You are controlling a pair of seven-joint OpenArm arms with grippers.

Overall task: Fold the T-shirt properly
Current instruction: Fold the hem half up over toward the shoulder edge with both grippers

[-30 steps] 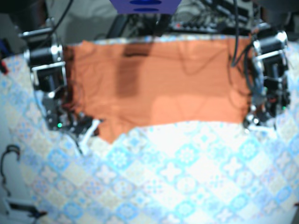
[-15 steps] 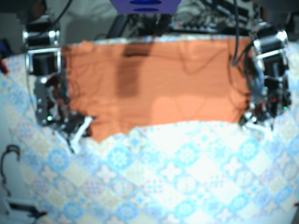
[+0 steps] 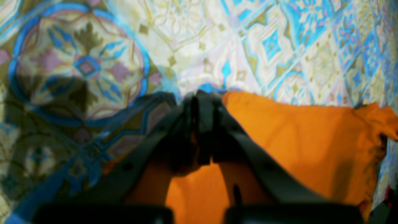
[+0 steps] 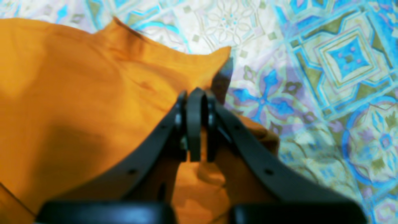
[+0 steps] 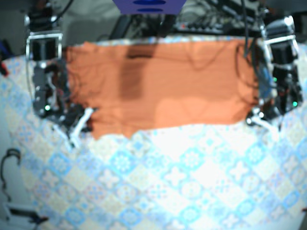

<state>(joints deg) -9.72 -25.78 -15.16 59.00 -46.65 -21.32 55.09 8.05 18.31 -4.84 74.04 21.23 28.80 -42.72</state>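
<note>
Across the far half of the tablecloth (image 5: 192, 182) lies the orange shirt (image 5: 163, 86), spread flat and wide, with both arms lifting its near edge. Right gripper (image 4: 194, 93) first: fingers squeezed tight together at the shirt's near corner, cloth bunched up and caught beneath them, and a flap of hem standing up just beyond the tips. Over to the left gripper (image 3: 200, 95) at the shirt's other near corner: fingers pressed together right on the edge, a sliver of orange pinched between them. From above, the shirt's near hem runs ragged between the two grippers, dipping lower at the left gripper's corner. A darker stripe of shadow crosses the shirt from its far edge, and the tablecloth's blue-and-cream tile pattern carries on from the near hem
</note>
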